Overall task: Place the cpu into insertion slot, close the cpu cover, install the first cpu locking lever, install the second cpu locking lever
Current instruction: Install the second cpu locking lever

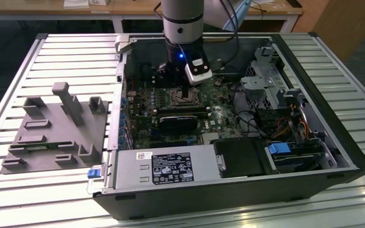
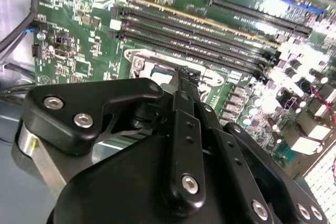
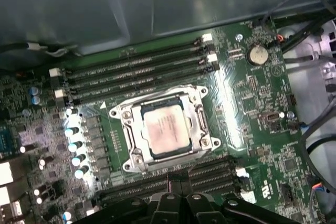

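While the tool (image 3: 181, 203) hovers just above the motherboard (image 3: 252, 145), its fingers' state can't be told. Cpu (image 3: 167, 129) sits in the insertion slot (image 3: 202, 121), framed by the cpu cover (image 3: 131, 116). Risk: an off-line descent could scrape the memory slots (image 3: 131, 74) beside it.

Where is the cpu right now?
In the first wrist view the cpu sits in the insertion slot on the green motherboard, between two banks of long black memory slots.
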Robot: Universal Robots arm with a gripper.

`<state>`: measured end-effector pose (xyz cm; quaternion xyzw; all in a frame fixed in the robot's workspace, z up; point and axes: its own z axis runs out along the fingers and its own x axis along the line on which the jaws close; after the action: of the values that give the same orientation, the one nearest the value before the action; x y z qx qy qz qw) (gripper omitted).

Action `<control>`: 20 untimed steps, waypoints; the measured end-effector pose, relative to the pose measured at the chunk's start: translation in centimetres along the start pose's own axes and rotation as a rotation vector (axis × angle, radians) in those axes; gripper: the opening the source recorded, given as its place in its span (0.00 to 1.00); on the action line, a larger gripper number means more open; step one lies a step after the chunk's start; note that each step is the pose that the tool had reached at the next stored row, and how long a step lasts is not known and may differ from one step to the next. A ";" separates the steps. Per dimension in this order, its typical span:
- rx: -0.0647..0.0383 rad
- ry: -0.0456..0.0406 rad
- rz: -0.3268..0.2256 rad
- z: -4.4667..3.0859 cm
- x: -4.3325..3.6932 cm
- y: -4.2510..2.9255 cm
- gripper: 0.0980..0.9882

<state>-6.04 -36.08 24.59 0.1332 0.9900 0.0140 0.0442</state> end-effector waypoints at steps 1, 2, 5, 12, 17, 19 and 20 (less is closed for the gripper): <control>-0.002 0.0004 0.000 0.02 -0.05 -0.17 0.00; -0.004 0.0012 0.000 0.06 -0.08 -0.30 0.00; -0.025 0.0070 -0.004 0.17 -0.09 -0.45 0.00; -0.058 0.0154 -0.010 0.34 -0.16 -1.21 0.00; -0.072 0.0181 -0.013 0.61 0.14 -1.46 0.00; -0.077 0.0154 -0.017 0.73 0.31 -1.52 0.00; -0.079 0.0136 -0.019 0.79 0.38 -1.55 0.00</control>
<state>-6.74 -37.46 23.71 0.1219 0.9902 0.0534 0.0427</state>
